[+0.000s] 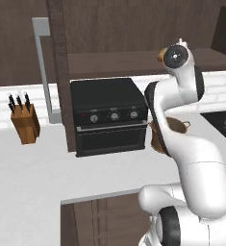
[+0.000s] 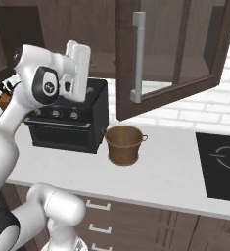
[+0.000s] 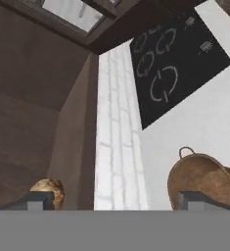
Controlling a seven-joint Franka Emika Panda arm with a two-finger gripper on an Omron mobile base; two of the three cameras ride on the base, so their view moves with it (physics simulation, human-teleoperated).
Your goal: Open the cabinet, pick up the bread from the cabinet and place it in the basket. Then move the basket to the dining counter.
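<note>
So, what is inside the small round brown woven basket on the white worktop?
The small round brown woven basket appears empty: in the right base view its inner wall shows with no loaf above the rim. Its bottom is hidden by the near wall.

Dark brown cabinet (image 2: 185,49) with silver handle (image 2: 137,56); golden-brown bread (image 3: 50,188); brown woven basket (image 2: 124,144); black oven (image 1: 109,115); white worktop (image 2: 170,171) backed by white brick (image 2: 204,108); black hob (image 2: 221,162)
</note>
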